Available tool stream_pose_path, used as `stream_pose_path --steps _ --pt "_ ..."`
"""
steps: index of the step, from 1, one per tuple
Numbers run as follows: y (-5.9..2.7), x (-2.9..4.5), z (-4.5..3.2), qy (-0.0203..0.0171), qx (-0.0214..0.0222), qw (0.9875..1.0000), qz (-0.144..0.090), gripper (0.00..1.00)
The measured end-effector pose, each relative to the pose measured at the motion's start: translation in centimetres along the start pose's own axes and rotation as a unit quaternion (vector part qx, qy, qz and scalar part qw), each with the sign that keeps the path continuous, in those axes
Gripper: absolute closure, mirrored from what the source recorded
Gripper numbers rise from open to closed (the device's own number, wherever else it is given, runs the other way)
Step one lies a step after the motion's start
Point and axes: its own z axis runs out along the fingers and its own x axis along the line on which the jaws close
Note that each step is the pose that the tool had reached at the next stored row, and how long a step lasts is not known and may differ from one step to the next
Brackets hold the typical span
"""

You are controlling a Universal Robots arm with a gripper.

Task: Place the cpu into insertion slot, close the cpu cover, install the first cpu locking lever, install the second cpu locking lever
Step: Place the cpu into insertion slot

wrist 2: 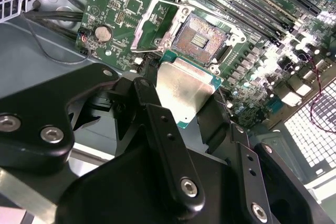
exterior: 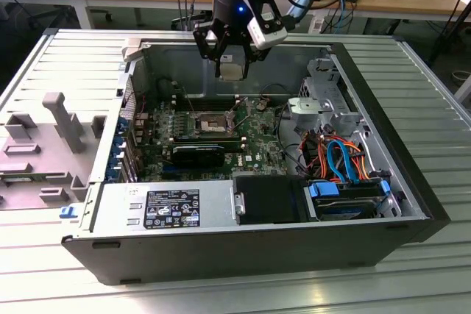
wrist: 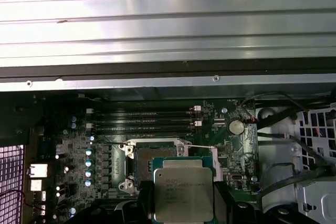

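My gripper hangs above the open computer case, shut on the cpu, a flat square chip with a dull silver top. In both wrist views the cpu sits between the black fingers, held flat. Below it on the green board lies the insertion slot, its dark centre bare. The cpu cover is swung open beside the slot. The chip hovers above the board, near the slot but apart from it.
The case lies open on a slatted metal table. Long memory slots run beside the socket. A black block and a power supply sit nearer the front. Coloured cables and a drive bay are on the exterior view's right.
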Motion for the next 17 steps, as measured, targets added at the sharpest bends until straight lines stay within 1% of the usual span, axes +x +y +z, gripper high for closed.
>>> stream_pose_path --steps 17 --pt "-0.32 -0.01 0.15 0.0000 0.0000 1.0000 0.000 0.46"
